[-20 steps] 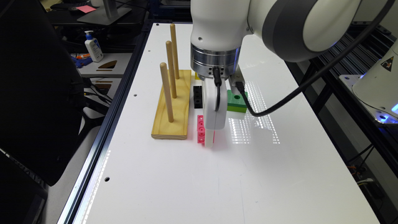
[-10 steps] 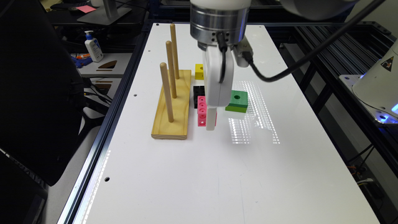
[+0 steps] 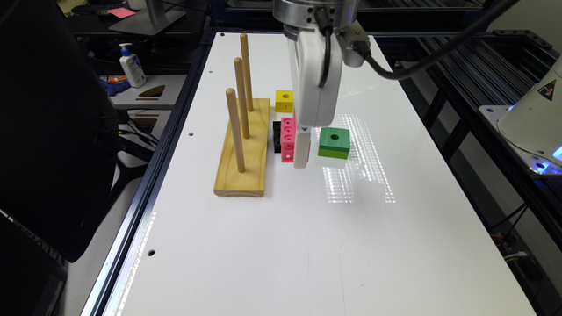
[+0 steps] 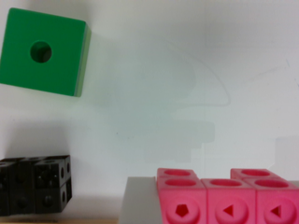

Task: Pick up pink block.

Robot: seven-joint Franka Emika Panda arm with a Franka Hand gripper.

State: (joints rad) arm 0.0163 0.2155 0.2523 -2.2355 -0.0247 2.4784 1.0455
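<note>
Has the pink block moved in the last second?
Yes. The pink block has risen with the gripper; it was low beside the wooden peg base, and now sits higher against it.

Frame centre: pink block [image 3: 288, 139] between peg stand [image 3: 243, 149] at left and holed cube [image 3: 334, 142] at right, held above tabletop [image 3: 272, 245].

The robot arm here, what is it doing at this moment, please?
The arm's hand has the pink block between its fingers, and the block appears to be off the white table. The black block sits just beside it, toward the wooden peg board. A green block lies on the exterior view's right of the hand and a yellow block farther back. So the pickup looks done or nearly done.
</note>
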